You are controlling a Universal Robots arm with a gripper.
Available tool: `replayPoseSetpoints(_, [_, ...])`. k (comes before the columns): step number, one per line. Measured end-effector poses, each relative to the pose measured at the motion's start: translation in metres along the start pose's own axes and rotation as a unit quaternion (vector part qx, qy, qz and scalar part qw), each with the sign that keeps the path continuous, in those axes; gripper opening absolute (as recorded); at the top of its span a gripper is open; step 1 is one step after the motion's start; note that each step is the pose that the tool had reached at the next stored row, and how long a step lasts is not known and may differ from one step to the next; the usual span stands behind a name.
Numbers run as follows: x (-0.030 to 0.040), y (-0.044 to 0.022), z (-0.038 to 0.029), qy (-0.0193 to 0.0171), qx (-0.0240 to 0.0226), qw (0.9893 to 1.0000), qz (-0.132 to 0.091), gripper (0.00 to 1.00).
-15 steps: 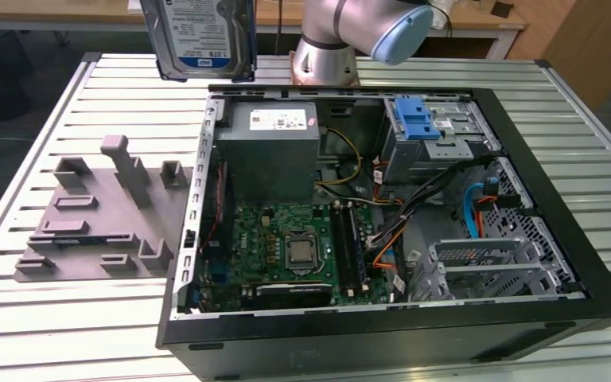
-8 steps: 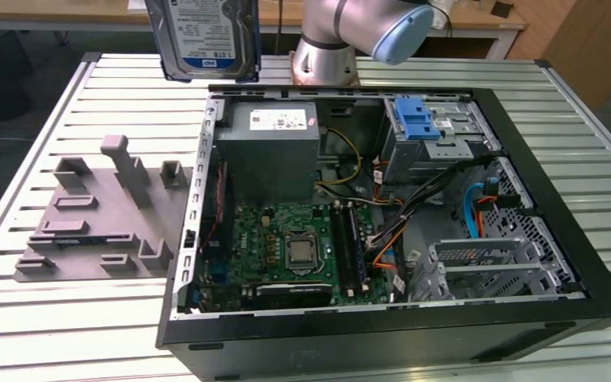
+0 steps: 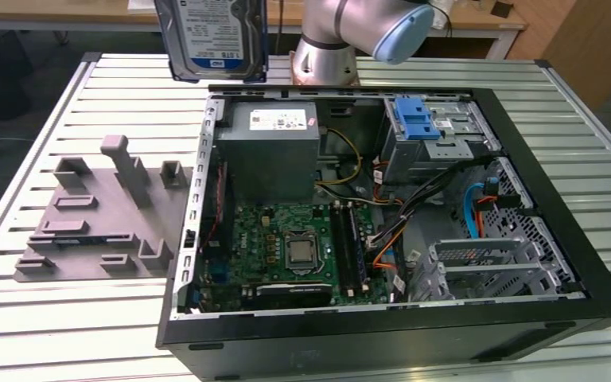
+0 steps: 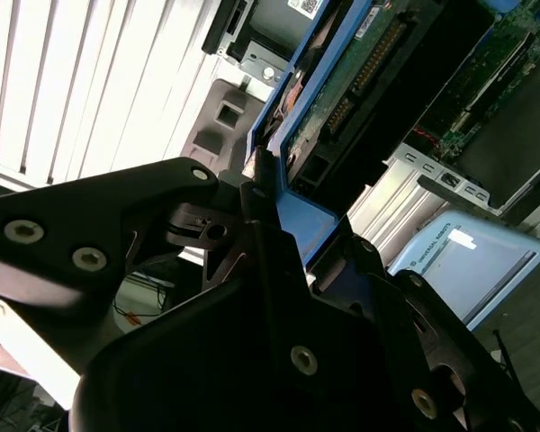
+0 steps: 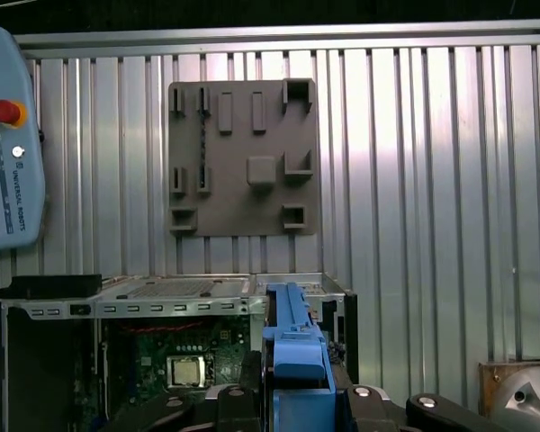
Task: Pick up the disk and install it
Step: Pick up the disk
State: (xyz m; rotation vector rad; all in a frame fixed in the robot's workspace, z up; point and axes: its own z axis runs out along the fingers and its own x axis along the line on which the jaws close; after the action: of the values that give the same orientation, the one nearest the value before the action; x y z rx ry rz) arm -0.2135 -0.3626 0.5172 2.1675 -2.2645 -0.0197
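The disk (image 3: pixel 212 36), silver with a white-and-blue label and a blue bracket, hangs upright high above the table's far edge, beyond the open computer case (image 3: pixel 560 310) and at the exterior view's left of the arm (image 3: pixel 332 40). In both wrist views my gripper (image 4: pixel 270 225) (image 5: pixel 292 396) is shut on the disk. Its black fingers (image 4: pixel 198 229) press on the two sides of the blue bracket (image 5: pixel 292 346). The second wrist view shows the disk's green circuit-board underside (image 4: pixel 342 85). A drive cage with a blue latch (image 3: pixel 425 119) sits in the case's far right corner.
A grey power-supply box (image 3: pixel 268 147) and the motherboard (image 3: pixel 289 247) lie inside the case, with cables along the exterior view's right. A grey fixture plate (image 3: pixel 99 219) with raised blocks lies on the slatted table (image 3: pixel 51 318), left of the case. A teach pendant (image 5: pixel 9 135) lies at the table's near edge.
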Motion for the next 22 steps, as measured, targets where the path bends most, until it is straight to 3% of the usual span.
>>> replayPoseSetpoints(11, [-0.0004,-0.0109,-0.0001,0.0,0.0,1.0,0.0,0.36])
replayPoseSetpoints(22, [-0.0008,-0.0272,-0.0003,0.0,0.0,1.0,0.0,0.36])
